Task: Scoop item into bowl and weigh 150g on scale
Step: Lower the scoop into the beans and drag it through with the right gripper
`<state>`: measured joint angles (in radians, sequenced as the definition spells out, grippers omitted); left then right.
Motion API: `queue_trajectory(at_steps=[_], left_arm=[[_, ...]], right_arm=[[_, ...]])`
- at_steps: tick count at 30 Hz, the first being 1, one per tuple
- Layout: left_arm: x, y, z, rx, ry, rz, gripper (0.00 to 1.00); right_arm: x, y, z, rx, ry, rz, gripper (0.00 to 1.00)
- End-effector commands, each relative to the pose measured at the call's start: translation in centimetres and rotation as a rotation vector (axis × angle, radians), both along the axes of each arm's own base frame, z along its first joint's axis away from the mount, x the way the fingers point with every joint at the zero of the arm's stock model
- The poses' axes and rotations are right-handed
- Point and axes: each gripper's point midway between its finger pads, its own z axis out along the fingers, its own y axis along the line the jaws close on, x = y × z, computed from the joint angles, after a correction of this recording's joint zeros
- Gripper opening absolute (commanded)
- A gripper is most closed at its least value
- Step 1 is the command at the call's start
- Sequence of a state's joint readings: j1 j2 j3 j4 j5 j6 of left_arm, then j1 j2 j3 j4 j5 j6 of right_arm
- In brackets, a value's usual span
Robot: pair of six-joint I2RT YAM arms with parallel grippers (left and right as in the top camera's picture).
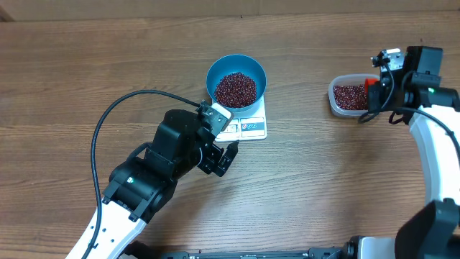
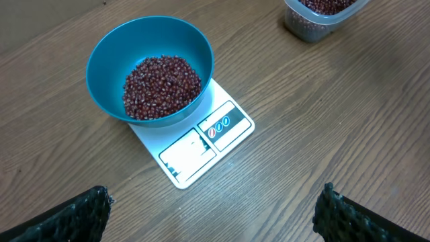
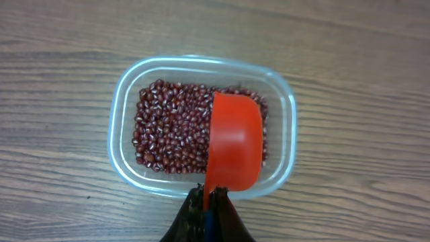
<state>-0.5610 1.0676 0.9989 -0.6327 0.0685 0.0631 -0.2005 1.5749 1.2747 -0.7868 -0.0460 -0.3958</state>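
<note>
A blue bowl (image 1: 236,80) (image 2: 151,67) holding dark red beans (image 1: 236,88) (image 2: 161,87) stands on the white scale (image 1: 248,128) (image 2: 201,144) at the table's middle. My left gripper (image 1: 219,155) (image 2: 211,215) hangs open just in front of the scale, nothing between its fingers (image 2: 74,215). At the right, my right gripper (image 1: 374,97) (image 3: 209,198) is shut on the handle of a red scoop (image 3: 235,141). The scoop sits over a clear tub (image 1: 348,96) (image 3: 127,101) of more beans (image 3: 171,131), its rounded back facing up.
The clear tub (image 2: 316,17) shows at the top right of the left wrist view. A black cable (image 1: 118,115) loops over the wood left of the bowl. The white right arm (image 1: 438,151) runs down the right edge.
</note>
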Motion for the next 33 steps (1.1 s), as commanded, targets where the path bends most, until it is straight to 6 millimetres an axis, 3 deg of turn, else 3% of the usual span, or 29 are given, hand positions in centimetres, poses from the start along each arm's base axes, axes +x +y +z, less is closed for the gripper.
queue_trajectory(at_steps=[1, 14, 23, 33], left_arm=[[0.0, 0.0, -0.5, 0.013, 0.005, -0.016, 0.99], [0.0, 0.0, -0.5, 0.013, 0.005, -0.015, 0.99], [0.0, 0.0, -0.5, 0.013, 0.005, -0.015, 0.99], [0.0, 0.0, -0.5, 0.013, 0.005, -0.016, 0.99]], right_arm=[[0.2, 0.2, -2.0, 0.027, 0.045, 0.002, 0.04], [0.5, 0.0, -6.1, 0.036, 0.141, -0.004, 0.04], [-0.2, 0.1, -7.0, 0.046, 0.183, -0.004, 0.04], [-0.5, 2.7, -6.9, 0.183, 0.190, 0.056, 0.04]])
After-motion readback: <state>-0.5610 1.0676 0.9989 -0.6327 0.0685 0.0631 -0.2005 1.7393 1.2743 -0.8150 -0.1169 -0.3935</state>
